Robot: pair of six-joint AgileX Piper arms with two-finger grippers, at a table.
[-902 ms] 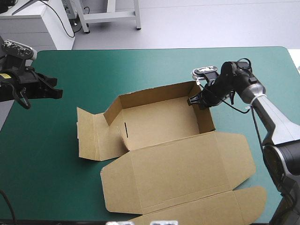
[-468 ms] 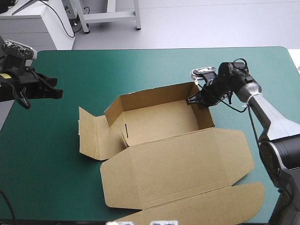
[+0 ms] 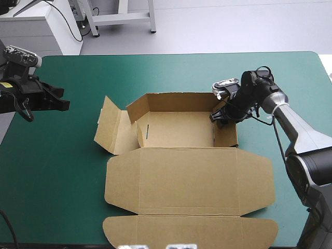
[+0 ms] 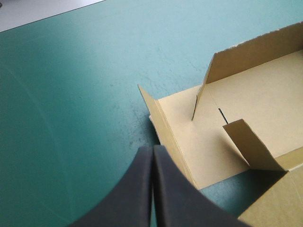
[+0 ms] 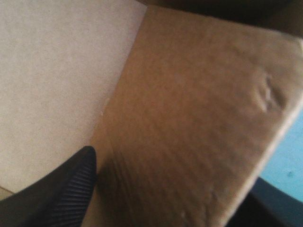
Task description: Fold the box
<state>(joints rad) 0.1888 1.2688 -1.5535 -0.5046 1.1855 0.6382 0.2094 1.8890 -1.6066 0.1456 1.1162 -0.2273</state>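
Nearest you, the box (image 3: 179, 155) is lying on the teal-green cover (image 3: 57, 176) as an open tray with its lid flat. The rounded tuck flap (image 3: 189, 231) is reaching almost to the table's near edge. The broad lid (image 3: 189, 179) is stretching out just beyond it. The tray (image 3: 176, 129) is sitting about mid-table with its far and right walls standing up. On the tray's left, a side flap (image 3: 110, 132) is leaning outward, half raised off the cover. Your right gripper (image 3: 220, 115) is straddling the tray's right wall (image 3: 226, 136) near its far corner. In its wrist view one black finger (image 5: 71, 189) is showing beside the wall's inner face, with the board running between the fingers. Your left gripper (image 3: 66, 104) is hovering at the table's left edge, well apart from the box, with its black fingers meeting tip to tip in one point. The cover is running smooth and flat out to the far edge. Beyond that edge, pale floor (image 3: 233, 26) is showing, and a white cabinet (image 3: 57, 33) is standing past the far left corner.
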